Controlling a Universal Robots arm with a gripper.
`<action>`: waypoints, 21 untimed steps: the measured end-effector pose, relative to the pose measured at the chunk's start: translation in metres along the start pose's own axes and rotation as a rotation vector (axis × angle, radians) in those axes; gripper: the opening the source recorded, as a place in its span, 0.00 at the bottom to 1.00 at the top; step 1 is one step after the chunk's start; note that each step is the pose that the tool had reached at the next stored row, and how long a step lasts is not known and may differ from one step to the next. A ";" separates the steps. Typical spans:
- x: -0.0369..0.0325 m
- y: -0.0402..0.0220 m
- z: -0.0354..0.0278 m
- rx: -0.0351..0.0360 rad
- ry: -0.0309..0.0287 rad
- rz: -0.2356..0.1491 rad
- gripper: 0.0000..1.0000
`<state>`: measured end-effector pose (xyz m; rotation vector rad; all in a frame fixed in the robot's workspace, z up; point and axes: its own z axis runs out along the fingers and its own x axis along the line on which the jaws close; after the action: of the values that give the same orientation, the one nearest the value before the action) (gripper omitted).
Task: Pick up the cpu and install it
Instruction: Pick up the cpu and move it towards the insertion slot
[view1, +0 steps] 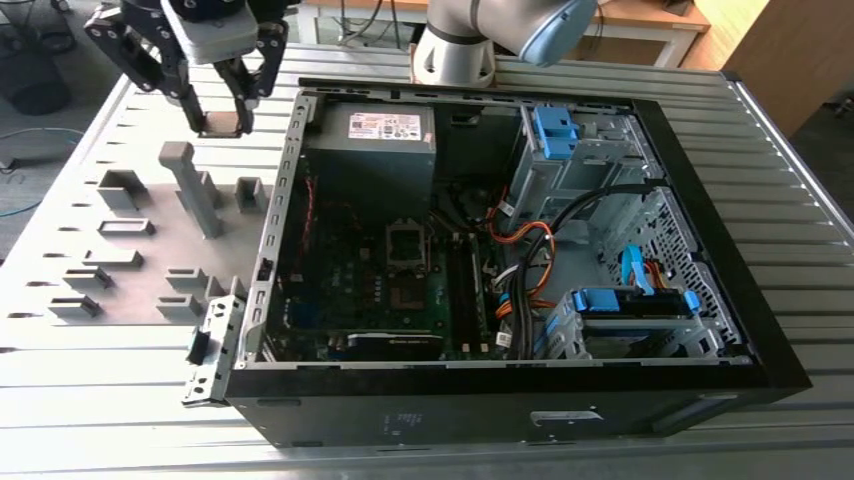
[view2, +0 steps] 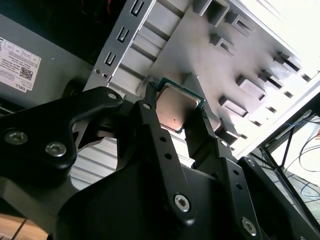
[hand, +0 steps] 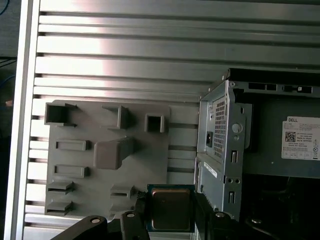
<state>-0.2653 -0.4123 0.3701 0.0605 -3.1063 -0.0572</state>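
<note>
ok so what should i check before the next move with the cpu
1. cpu clamped in the gripper: ok, seen in both wrist views.
2. cpu clear of the grey fixture plate: ok, held above it.
3. gripper over the motherboard socket: not ok, it hangs outside the case wall, on the exterior view's left.
4. motherboard socket open and empty: ok, seen in the exterior view.
5. cpu corner orientation matching the socket: cannot tell.

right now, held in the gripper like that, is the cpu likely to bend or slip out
Probably stiff: the cpu looks like a flat metal-topped plate, held straight by its edges. Likely light, being small and thin. Slipping seems possible, since the gripper pinches only two narrow edges.
</note>
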 end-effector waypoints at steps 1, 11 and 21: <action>-0.0027 -0.0001 -0.0001 0.0000 0.0002 0.000 0.47; -0.0269 -0.0010 -0.0007 0.0003 0.0016 0.000 0.47; -0.0521 -0.0020 -0.0012 0.0006 0.0030 0.000 0.47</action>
<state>-0.2132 -0.4123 0.3695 0.0604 -3.1033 -0.0562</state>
